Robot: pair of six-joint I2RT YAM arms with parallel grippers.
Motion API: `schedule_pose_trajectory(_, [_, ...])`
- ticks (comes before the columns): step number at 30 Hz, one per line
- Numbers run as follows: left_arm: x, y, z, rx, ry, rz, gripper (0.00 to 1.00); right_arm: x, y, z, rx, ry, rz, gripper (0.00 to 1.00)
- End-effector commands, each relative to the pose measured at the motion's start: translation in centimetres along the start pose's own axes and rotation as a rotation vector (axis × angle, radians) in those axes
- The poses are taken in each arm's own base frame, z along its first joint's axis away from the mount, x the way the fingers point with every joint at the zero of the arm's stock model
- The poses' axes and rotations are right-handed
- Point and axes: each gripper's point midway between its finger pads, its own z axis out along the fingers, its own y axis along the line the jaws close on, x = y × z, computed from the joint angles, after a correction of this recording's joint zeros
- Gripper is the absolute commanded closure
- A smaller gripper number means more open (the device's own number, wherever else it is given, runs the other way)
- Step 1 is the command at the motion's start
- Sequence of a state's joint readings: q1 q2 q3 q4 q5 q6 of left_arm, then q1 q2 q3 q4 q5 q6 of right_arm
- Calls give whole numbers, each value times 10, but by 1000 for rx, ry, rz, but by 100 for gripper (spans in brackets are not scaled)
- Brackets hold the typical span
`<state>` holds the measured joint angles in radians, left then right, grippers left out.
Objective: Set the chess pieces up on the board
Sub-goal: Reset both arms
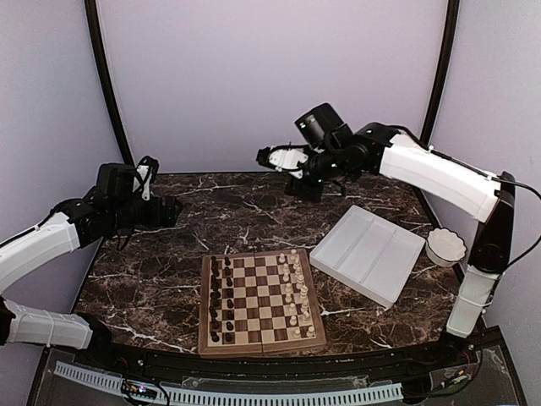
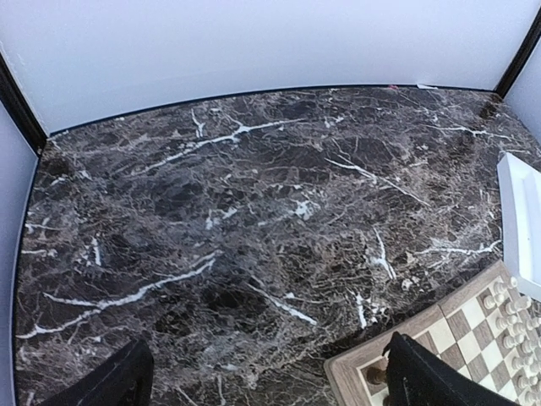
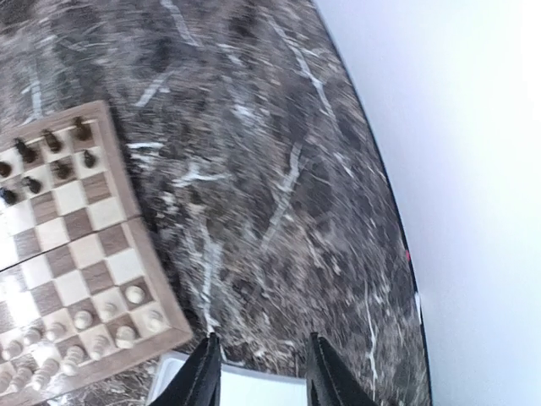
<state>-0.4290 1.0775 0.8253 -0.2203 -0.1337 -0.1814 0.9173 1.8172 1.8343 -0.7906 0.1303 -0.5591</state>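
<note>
Dark marble table [image 1: 254,211] with white veins. White tray [image 1: 368,252] lying flat on the right side, split into long parts. Small white bowl [image 1: 445,247] just beside the tray. White pieces [image 1: 293,288] standing in two rows, left of the tray. Pale purple wall [image 1: 254,85] behind.

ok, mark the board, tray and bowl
board [image 1: 260,303], top external view, bare middle squares.
tray [image 1: 368,252], top external view, its floor.
bowl [image 1: 445,245], top external view, its inside.
</note>
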Motion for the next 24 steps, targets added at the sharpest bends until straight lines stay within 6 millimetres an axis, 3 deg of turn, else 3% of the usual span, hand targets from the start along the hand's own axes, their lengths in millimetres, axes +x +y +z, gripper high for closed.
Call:
schedule_pose_trajectory(1, [-21, 16, -4, -101, -37, 63, 1, 35, -81, -40, 134, -73, 236, 56])
schedule_pose_trajectory(5, [-37, 16, -2, -110, -74, 64, 1, 78, -132, -64, 223, -97, 410, 37])
schedule_pose_trajectory(6, [-43, 15, -2, -107, -92, 66, 1, 87, -141, -71, 234, -113, 455, 16])
schedule_pose_trajectory(7, [-46, 14, -1, -104, -100, 66, 1, 99, -152, -78, 260, -123, 505, 3])
schedule_pose_trajectory(10, [-60, 10, 0, -92, -130, 66, 1, 143, -185, -100, 420, -117, 679, 1])
schedule_pose_trajectory(14, [-71, 0, 3, -49, -139, 67, 1, 191, -212, -135, 625, -132, 844, 1])
schedule_pose_trajectory(20, [-82, -13, 3, 16, -127, 35, 1, 258, -202, -164, 813, -150, 998, 1])
schedule_pose_trajectory(24, [-82, -18, 6, 40, -110, 24, 1, 274, -189, -172, 705, -299, 1113, 2])
